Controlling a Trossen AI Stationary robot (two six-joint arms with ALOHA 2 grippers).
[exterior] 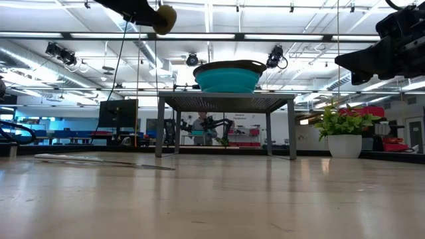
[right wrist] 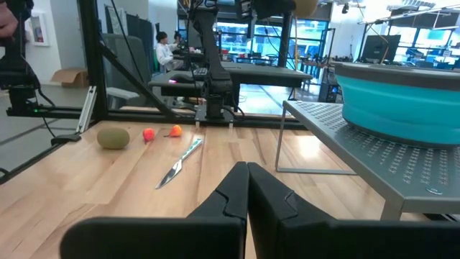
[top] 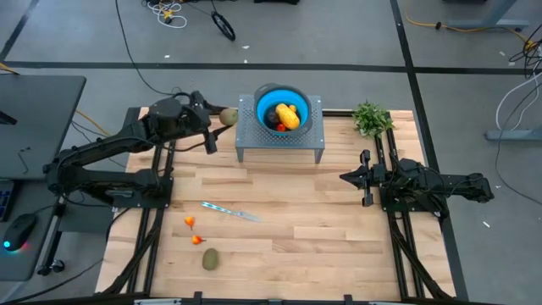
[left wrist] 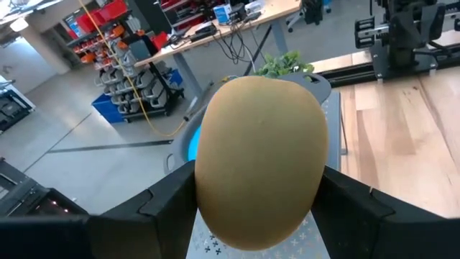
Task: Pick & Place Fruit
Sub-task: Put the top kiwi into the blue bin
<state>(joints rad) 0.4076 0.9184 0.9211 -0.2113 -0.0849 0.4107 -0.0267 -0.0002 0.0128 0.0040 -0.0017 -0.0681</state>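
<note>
The kiwi [left wrist: 260, 162] sits between the 2 fingers of the left gripper [top: 222, 119], pinched across its middle and raised well above the table, just beside the left edge of the grey perforated stand [top: 318, 142]. We judge the carry toward the blue bowl [top: 264, 95] as under way, not yet over the rim.

Risk 1: the kiwi is rounded and held only at 2 contact points; a jolt or a brush against the bowl's rim could roll it out of the grip, dropping it on the stand or off the table's far edge.

Risk 2: release short of the rim lets it bounce off the stand.

The bowl already holds a yellow-orange fruit [top: 288, 116] and what appears to be a red piece, though the high view is too small to confirm.

On the table remain a second kiwi [top: 210, 259] and 2 small red-orange fruits [top: 193, 231], near the knife-like stick [top: 230, 212].

The right gripper [top: 366, 178] waits with fingers pressed together, empty, well apart from the bowl.
</note>
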